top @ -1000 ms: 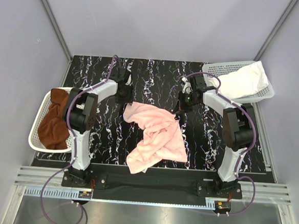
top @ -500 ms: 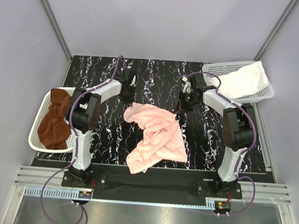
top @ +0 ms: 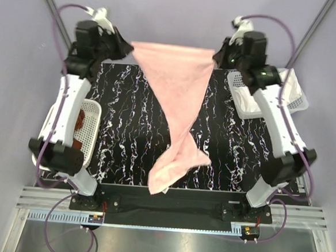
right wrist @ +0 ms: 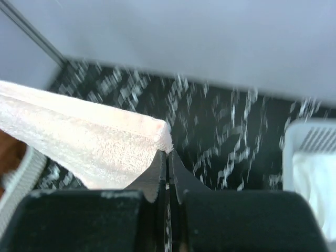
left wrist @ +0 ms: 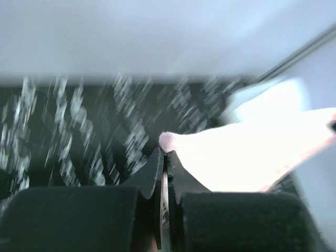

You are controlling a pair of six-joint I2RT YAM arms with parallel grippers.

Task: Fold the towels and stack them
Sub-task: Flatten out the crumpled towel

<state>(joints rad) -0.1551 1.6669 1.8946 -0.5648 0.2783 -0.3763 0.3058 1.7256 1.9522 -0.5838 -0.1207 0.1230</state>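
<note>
Pale pink towel hung out in the air over the black marbled table, top edge stretched taut betw. the two raised arms, body narrowing to a twisted tail, lower end bunched on the table near the front edge. Left gripper pinched tight on the top left corner, right gripper pinched likewise on the top right; in both wrist views only a thin nub of cloth past the fingertips. Judged step: spreading the towel flat ahead of the first fold. To do well: hold top edge level and taut w/o pulling harder (risk of slip w/ so shallow a bite), lower toward the far side, drag the tail out to open the twist, lay flat. Rust-brown towel in left mesh basket, white towel in right mesh basket, both apart from the pink one, the brown one not folded yet.
</note>
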